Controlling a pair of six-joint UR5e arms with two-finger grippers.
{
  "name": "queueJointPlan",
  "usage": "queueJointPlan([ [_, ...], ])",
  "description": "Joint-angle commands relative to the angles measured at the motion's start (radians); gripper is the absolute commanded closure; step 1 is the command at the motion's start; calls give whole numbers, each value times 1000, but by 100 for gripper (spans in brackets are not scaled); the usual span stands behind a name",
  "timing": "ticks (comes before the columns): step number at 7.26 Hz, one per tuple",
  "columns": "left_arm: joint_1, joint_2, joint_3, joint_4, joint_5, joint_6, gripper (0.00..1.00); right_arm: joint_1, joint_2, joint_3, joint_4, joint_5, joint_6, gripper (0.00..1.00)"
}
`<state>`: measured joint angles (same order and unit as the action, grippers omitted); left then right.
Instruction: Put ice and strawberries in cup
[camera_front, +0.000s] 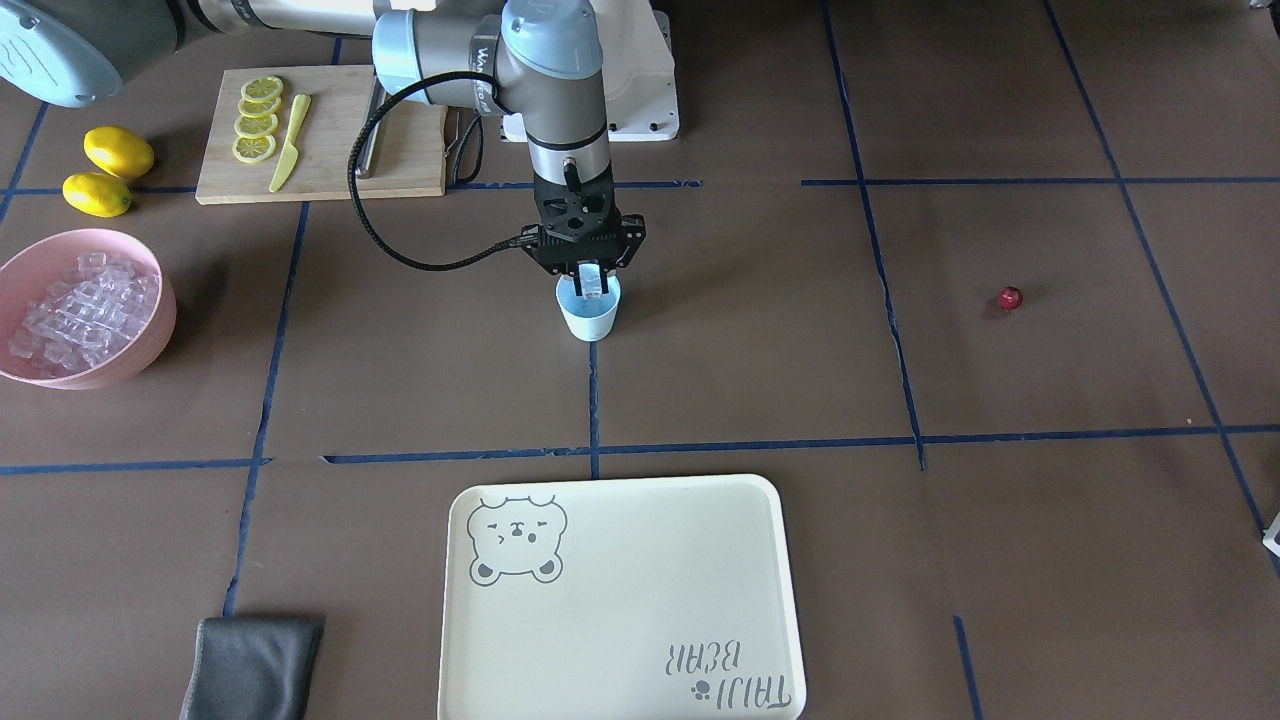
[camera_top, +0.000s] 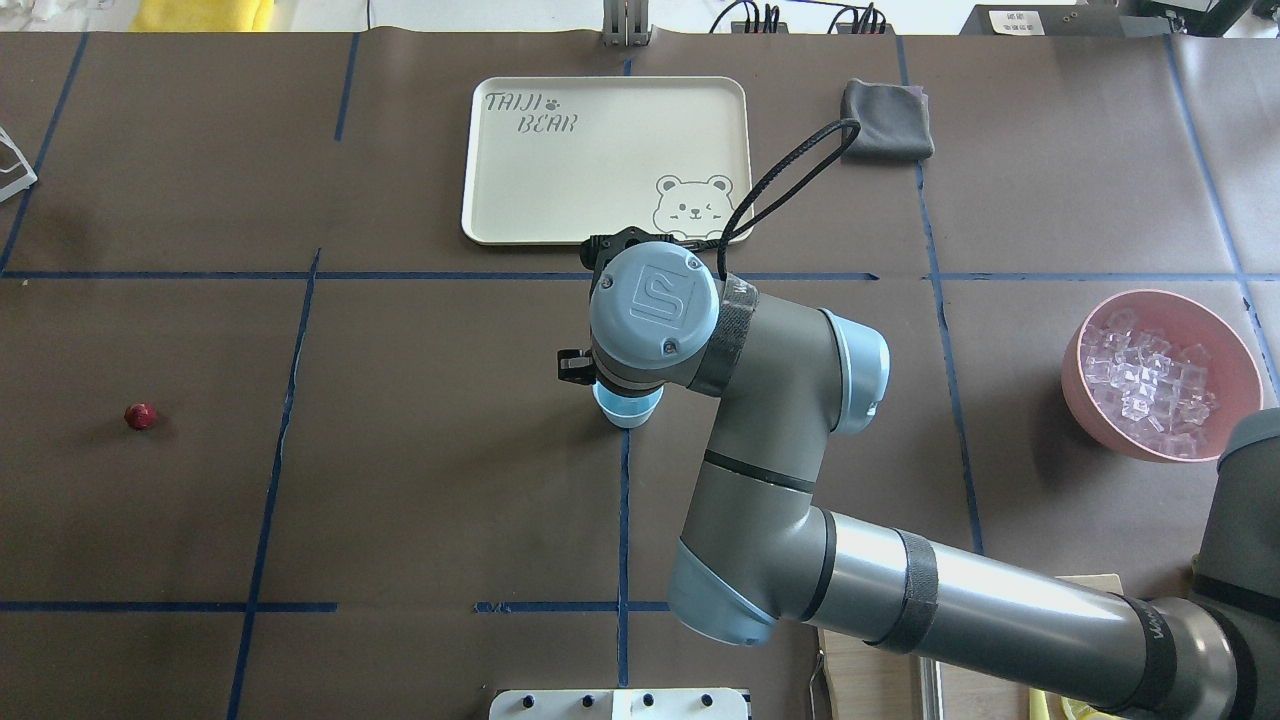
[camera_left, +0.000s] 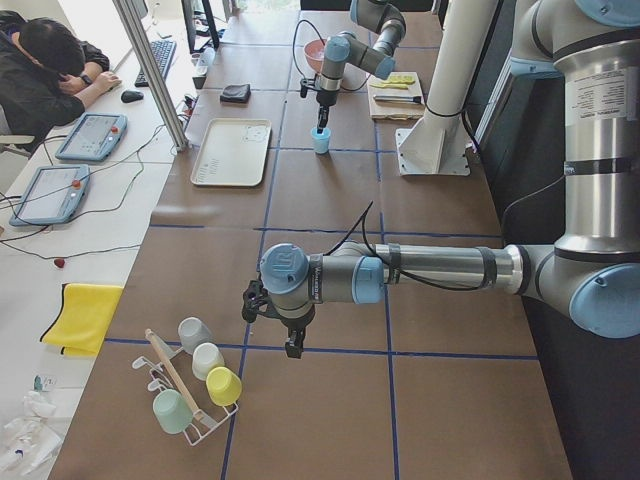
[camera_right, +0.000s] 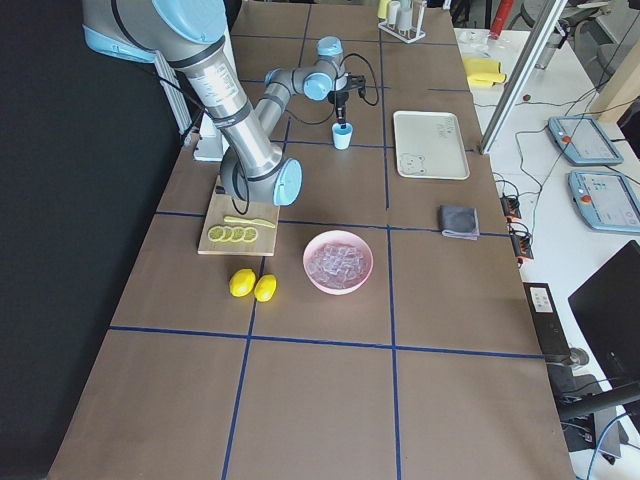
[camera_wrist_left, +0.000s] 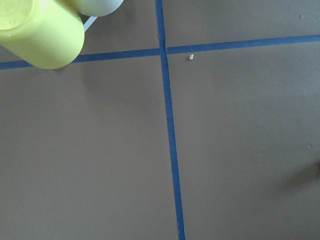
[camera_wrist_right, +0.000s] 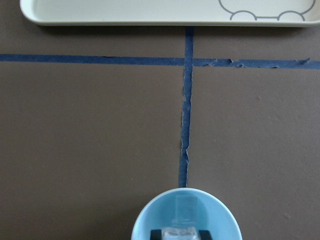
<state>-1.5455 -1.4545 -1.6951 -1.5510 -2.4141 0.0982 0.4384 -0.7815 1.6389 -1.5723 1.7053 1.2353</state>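
Bowl: stocked with ice; set at 9 o'clock of the cup in the front view, as supply.
Right gripper: fingers pinched narrowly on one cube, held directly above the cup, judged ready for release.
Left gripper: parked well apart; finger state cannot be told.
Strawberry: left loose at 3 o'clock of the cup, well apart; not yet collected.

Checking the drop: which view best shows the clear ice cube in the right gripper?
Exterior front-facing: the clear ice cube sits in the right gripper, above the light blue plastic cup. The right wrist view crops it; overhead, the arm hides it; side views are too distant.
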Motion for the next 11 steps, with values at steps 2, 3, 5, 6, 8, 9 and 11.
queueJointPlan([
  [2,5,0,2,0,0,0,0,-1,-1,4,0,-3,0,1],
  [3,5,0,2,0,0,-2,0,0,2,6,0,-3,0,0],
  [5,5,0,0,0,0,-2,0,0,2,9,0,0,-2,0],
  [6,5,0,0,0,0,-2,0,2,4,9,0,0,-3,0],
  [8,5,0,-4,0,0,-2,0,75,5,9,-58,54,-46,0],
  [9,5,-1,-9,-1,0,0,0,154,-1,28,-96,148,-121,0],
  [11,5,-1,-8,0,3,0,0,360,-22,134,-278,331,-382,0],
])
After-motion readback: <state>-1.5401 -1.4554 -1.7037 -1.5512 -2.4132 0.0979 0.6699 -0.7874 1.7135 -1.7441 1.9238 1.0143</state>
